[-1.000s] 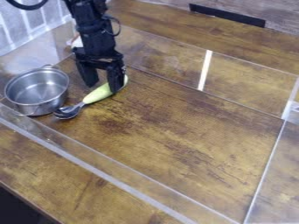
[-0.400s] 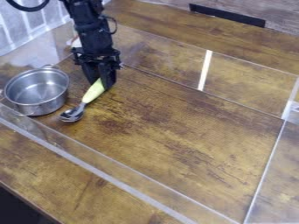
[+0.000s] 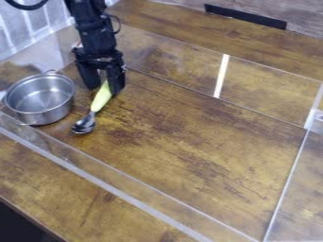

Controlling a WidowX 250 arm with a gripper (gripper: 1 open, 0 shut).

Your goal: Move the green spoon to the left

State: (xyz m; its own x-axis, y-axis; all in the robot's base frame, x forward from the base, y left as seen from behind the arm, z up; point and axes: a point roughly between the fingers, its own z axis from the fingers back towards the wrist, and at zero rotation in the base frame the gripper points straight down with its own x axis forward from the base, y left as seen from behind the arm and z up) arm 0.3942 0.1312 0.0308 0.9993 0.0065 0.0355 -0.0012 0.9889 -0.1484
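Observation:
The green spoon [image 3: 100, 97] lies on the wooden table, its lime handle pointing up-right and its silver scoop [image 3: 83, 124] toward the front, just right of the steel bowl [image 3: 38, 98]. My gripper [image 3: 98, 83] points down over the top end of the handle. Its two black fingers [image 3: 81, 77] stand apart on either side of the handle tip, so it looks open and not clamped. The very top of the handle is hidden between the fingers.
Clear acrylic walls [image 3: 225, 76] fence the work area, with a low front rail [image 3: 113, 194]. A dark object [image 3: 246, 14] lies at the far edge. A small white object [image 3: 316, 116] sits at the right edge.
The gripper closed on the handle, swung it left so the spoon lies more upright, then spread its fingers again. The gripper itself shifted slightly left.

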